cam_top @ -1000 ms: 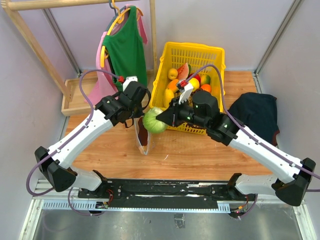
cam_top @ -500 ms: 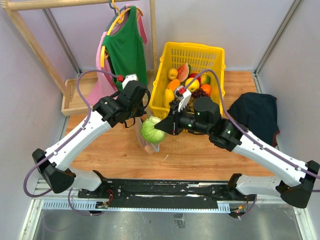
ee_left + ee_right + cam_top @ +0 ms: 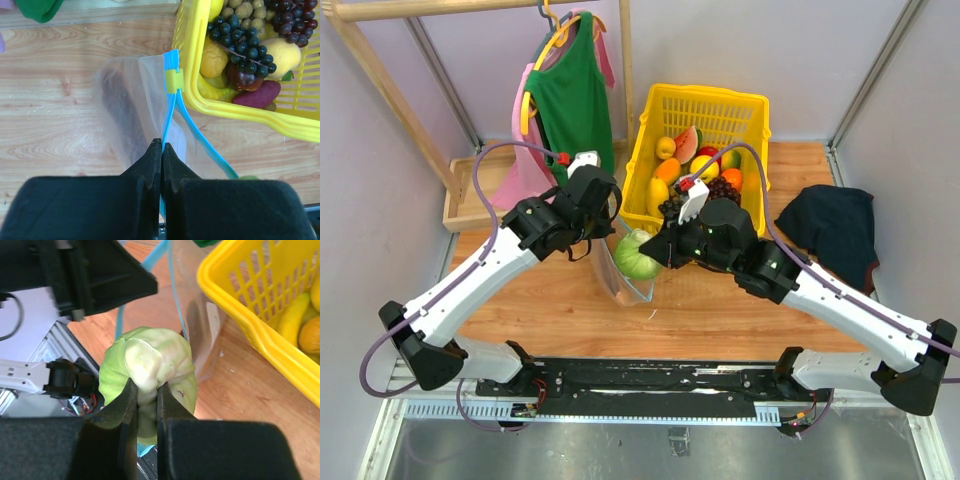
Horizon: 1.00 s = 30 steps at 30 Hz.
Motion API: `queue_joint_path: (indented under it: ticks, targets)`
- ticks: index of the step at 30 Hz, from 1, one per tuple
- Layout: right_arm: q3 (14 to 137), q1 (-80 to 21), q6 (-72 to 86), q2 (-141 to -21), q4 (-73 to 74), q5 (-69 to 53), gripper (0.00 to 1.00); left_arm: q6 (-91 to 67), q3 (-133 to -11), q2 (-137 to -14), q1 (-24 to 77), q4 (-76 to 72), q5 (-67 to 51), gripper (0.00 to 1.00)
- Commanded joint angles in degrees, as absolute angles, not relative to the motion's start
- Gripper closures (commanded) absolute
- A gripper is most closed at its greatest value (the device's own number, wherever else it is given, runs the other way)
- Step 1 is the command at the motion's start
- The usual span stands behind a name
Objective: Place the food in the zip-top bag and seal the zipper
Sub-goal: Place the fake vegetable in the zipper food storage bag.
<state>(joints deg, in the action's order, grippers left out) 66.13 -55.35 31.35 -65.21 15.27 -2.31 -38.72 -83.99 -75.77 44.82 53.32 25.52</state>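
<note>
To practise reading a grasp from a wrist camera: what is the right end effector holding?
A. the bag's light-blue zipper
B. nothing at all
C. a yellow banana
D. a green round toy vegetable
D: in the right wrist view the right end effector is clamped on the green round toy vegetable, while the zipper is pinched by the left end effector.

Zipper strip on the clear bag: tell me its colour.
The zipper strip is light blue, with a yellow slider; best seen in the left wrist view.
</note>
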Motion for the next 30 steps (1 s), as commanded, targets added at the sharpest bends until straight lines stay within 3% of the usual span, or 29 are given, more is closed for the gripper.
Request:
queue_joint_path:
  ticks: [1, 10, 23, 28, 30]
  targets:
    - [66.1, -56.0, 30.2, -65.7, 17.2, 4.2, 0.99, -37.4, -84.1, -73.6, 45.4, 53.1, 24.8, 1.00]
    - [66.9, -56.4, 28.7, -68.2, 15.6, 2.2, 0.99, -38.1, -84.4, -74.6, 46.4, 53.3, 23.3, 1.00]
    - [66.7, -59.7, 26.8, -73.1, 11.5, 9.4, 0.99, -39.6, -84.4, -76.6, 48.3, 51.9, 22.2, 1.00]
    - [66.2, -59.7, 26.7, -75.3, 9.9, 10.8, 0.90, -39.7, -84.0, -75.5, 48.3, 51.3, 21.8, 1.00]
    - [65.9, -59.7, 26.4, -75.6, 8.8, 10.9, 0.81, -39.7, -83.7, -75.1, 48.3, 51.2, 21.5, 1.00]
